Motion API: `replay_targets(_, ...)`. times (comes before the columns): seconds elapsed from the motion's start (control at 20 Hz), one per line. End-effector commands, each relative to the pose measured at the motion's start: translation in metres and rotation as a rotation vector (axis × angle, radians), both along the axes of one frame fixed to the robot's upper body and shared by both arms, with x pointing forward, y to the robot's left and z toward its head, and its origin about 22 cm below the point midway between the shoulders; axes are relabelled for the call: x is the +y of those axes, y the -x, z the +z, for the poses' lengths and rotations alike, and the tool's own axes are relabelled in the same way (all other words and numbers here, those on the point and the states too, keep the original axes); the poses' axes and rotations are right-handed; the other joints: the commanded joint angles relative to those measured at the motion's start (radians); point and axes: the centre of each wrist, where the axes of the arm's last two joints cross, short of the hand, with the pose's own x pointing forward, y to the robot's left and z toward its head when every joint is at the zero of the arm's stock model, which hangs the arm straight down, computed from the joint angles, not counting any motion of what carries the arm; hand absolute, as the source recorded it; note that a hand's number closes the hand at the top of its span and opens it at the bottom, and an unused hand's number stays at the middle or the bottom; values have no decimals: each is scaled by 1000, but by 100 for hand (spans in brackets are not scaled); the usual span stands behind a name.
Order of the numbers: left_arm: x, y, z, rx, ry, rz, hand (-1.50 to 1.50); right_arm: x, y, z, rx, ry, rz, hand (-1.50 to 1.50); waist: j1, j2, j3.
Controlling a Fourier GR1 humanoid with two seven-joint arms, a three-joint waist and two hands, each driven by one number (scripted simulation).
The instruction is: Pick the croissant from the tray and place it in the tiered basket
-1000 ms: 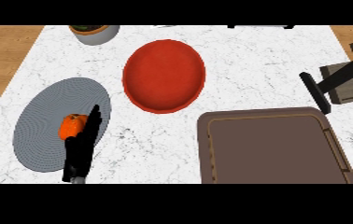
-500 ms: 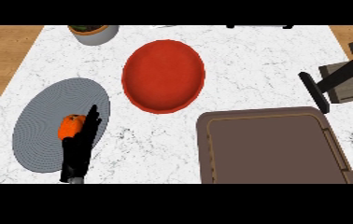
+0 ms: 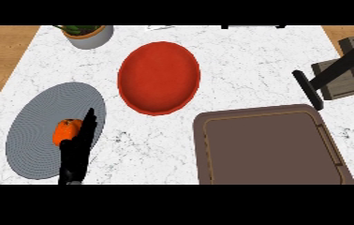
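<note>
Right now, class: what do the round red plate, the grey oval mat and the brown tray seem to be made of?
Round red plate: perhaps glazed ceramic, smooth with soft sheen. Grey oval mat: probably woven, showing fine concentric ridges. Brown tray: matte plastic or wood, uniform colour, moulded rim.

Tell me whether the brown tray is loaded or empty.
Empty. The brown tray shows only its bare inner surface; no croissant lies on it. The one orange item sits on the grey plate.

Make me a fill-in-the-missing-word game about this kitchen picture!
1. The orange thing lies on the ___ plate.
2. The bowl in the middle is coloured ___.
3. The black left hand shows beside the ___ thing.
4. The brown tray holds ___.

Missing words: grey; red; orange; nothing
</note>
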Motion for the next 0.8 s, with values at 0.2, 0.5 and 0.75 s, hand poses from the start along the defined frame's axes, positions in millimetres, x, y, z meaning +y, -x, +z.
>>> replay_targets(0.2, -4, 12, -5, 27, -5, 32, 0, -5, 106, 36, -93, -14, -106, -150, -50, -13, 0)
replay_targets(0.5, 12, 21, -8, 50, -18, 80, 0, 3, 179, 39, -42, -27, -73, -150, -83, -19, 2)
replay_targets(0.75, 23, 18, -4, 43, -4, 83, 0, 17, 244, 38, -60, -16, -10, -150, -91, -22, 2)
